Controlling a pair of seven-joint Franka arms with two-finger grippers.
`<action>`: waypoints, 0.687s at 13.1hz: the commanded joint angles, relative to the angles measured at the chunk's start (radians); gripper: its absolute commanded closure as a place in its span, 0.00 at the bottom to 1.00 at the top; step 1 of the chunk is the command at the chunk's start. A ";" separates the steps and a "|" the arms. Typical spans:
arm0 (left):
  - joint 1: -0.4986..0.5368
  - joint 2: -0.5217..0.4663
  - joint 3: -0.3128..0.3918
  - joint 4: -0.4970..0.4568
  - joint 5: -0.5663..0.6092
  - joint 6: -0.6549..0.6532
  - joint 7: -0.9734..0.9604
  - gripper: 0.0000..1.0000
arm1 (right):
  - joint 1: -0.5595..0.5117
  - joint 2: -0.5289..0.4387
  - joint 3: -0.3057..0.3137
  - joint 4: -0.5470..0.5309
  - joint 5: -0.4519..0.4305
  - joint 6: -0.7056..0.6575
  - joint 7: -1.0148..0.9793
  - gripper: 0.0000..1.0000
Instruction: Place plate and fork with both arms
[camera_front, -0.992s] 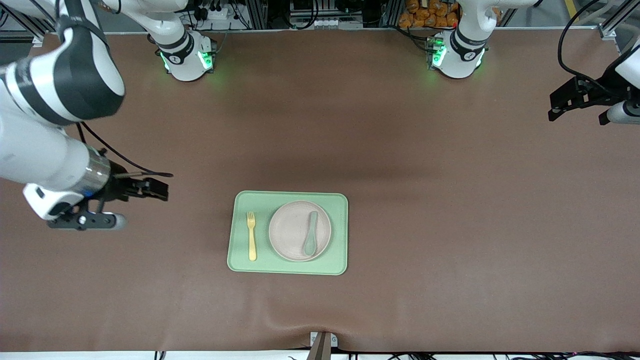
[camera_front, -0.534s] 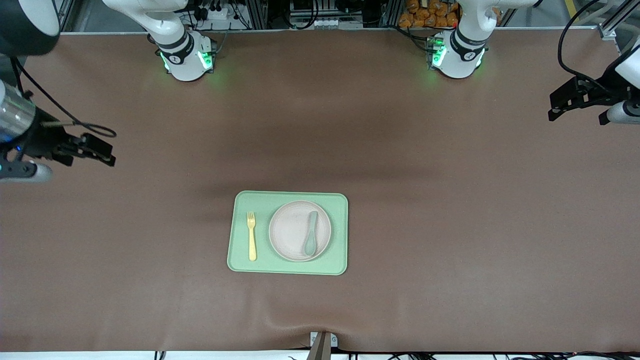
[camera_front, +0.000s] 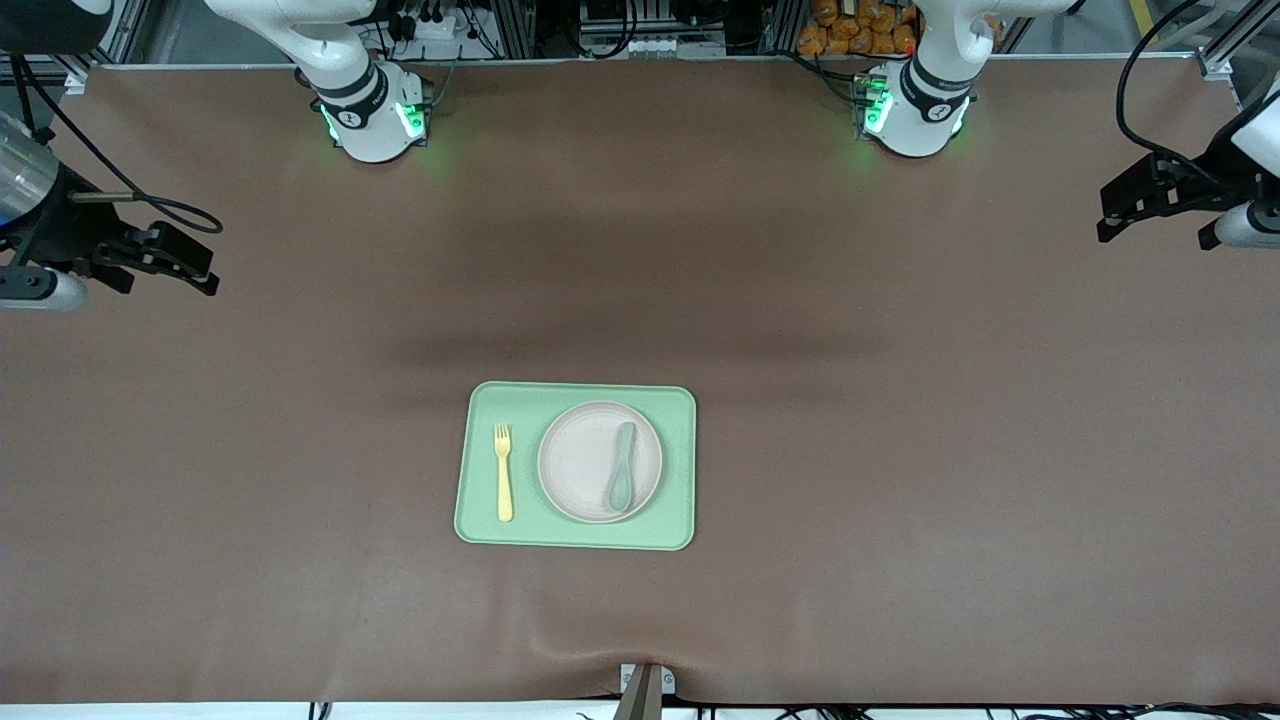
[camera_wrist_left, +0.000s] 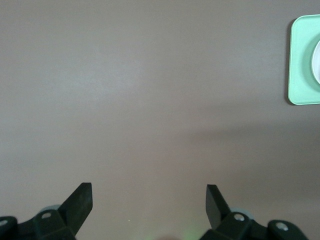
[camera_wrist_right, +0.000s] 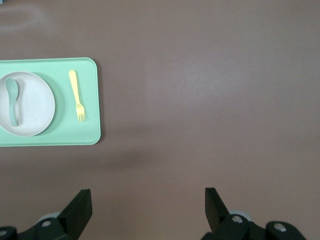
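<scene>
Front view: plate (camera_front: 588, 462) on green tray (camera_front: 574, 535), spoon (camera_front: 622, 480) lying on plate, fork (camera_front: 503, 472) beside plate on tray, toward right arm's end. Right gripper (camera_front: 185, 262) and left gripper (camera_front: 1125, 208) over bare table (camera_front: 900, 450) at opposite ends, both empty.

Left wrist view: fingers (camera_wrist_left: 80, 200) spread wide, tray corner visible.

Right wrist view: fingers (camera_wrist_right: 80, 205) released, nothing between.

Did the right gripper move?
Yes. The right gripper pulled up and away from the tray, toward its own end of the table; it is open.

Green tray (camera_front: 480, 470), teal spoon (camera_front: 622, 466)
</scene>
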 joint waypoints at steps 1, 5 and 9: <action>-0.001 -0.001 0.001 0.009 0.025 -0.014 0.017 0.00 | 0.019 0.030 -0.006 0.088 -0.090 -0.039 -0.001 0.00; -0.001 -0.001 0.001 0.009 0.023 -0.014 0.017 0.00 | 0.010 0.025 0.014 0.088 -0.080 -0.100 0.004 0.00; -0.002 -0.003 -0.001 0.009 0.023 -0.014 0.017 0.00 | 0.005 0.028 0.009 0.091 -0.057 -0.100 -0.012 0.00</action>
